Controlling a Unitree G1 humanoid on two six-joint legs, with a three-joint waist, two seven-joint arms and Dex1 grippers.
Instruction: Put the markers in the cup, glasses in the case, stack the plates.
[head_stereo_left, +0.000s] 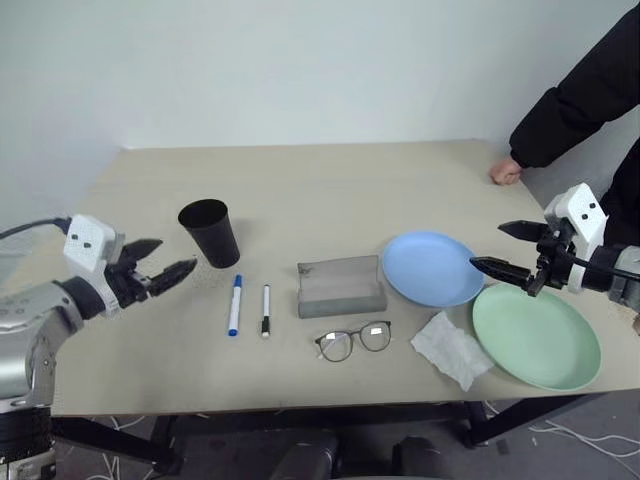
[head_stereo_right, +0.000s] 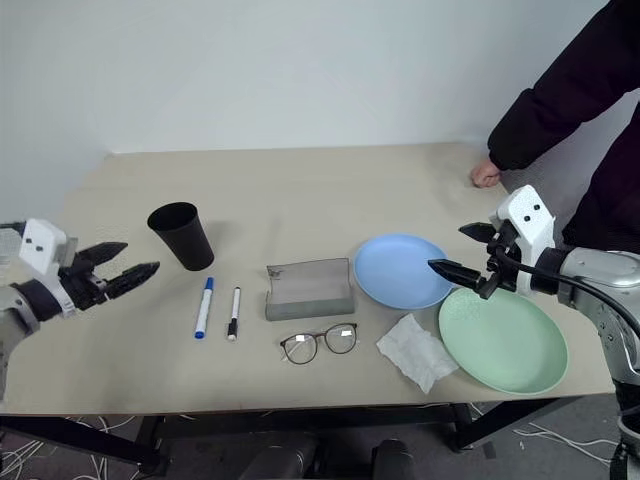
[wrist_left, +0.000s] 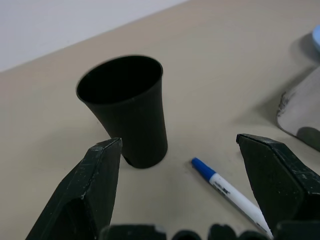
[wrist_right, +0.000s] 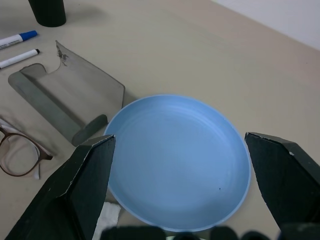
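Observation:
A black cup stands upright on the table's left part. Two markers lie in front of it: a blue-capped one and a thinner black-capped one. The grey case sits open at the middle, with the glasses lying just in front of it. A light blue plate rests right of the case, and a light green plate lies beside it nearer the front right. My left gripper hovers open, left of the cup and markers. My right gripper hangs open above the blue plate's right edge.
A crumpled white tissue lies between the glasses and the green plate. A person in a black sleeve stands at the far right, with a fist resting on the table's back corner. The table's back half is bare.

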